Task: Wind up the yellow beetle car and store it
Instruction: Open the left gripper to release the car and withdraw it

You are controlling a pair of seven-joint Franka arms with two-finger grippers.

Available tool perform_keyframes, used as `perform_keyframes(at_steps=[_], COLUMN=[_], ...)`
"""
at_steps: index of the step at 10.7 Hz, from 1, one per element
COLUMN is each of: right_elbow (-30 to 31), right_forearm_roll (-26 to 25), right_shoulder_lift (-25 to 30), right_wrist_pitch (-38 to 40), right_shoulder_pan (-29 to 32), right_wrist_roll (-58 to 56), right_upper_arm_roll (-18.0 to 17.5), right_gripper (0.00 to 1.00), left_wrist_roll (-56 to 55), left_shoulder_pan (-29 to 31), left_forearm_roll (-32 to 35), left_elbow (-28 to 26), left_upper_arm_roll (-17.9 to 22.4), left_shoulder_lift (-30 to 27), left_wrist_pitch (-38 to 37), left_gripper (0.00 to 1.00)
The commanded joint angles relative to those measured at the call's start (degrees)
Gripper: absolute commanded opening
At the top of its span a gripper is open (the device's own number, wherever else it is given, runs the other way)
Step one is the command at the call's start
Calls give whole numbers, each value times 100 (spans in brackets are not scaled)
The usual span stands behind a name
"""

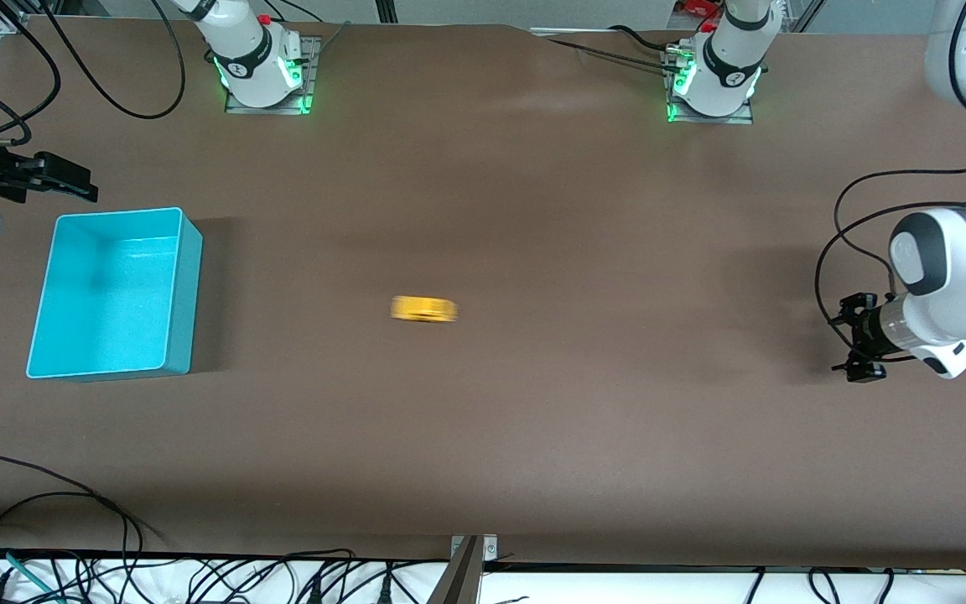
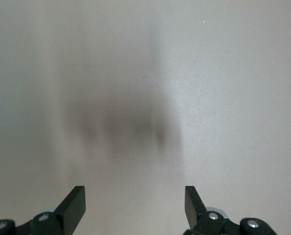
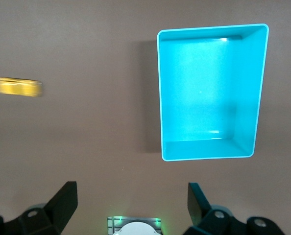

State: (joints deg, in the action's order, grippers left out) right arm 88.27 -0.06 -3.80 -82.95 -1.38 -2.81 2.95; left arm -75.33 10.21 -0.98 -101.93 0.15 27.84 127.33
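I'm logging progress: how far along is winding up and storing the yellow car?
Done: cannot tell about winding; the yellow beetle car sits blurred mid-table, free of both grippers. In hand: nothing; the left gripper and right gripper are open, empty. Left: placing the car in the empty turquoise bin.

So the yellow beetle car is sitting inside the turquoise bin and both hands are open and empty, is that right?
Not quite. The yellow beetle car is out on the bare table, toward the left arm's end from the turquoise bin, which holds nothing; the front view shows it. The left hand and right hand are indeed open and empty.
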Motion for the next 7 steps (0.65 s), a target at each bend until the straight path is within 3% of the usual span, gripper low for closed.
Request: perform_keyframes(at_steps=[1, 4, 7], right_elbow=[-291, -328, -328], right_forearm_roll=[77, 112, 156], right_shoulder_lift=[54, 55, 54], right_wrist_pitch=[104, 113, 121], right_shoulder_pan=[15, 24, 15], right_wrist_roll=[-27, -45, -45], right_upper_arm_roll=[-49, 38, -32], right_gripper=[100, 100, 100], left_wrist_roll=[272, 448, 1403], left_shoulder_pan=[-10, -45, -28], left_forearm_roll=[142, 159, 151], left_elbow=[102, 278, 891], left_upper_arm_roll=[-24, -50, -94], left_shoulder_lift=[-270, -314, -428], left_wrist_pitch=[-365, -578, -1085], left_gripper=[90, 90, 90])
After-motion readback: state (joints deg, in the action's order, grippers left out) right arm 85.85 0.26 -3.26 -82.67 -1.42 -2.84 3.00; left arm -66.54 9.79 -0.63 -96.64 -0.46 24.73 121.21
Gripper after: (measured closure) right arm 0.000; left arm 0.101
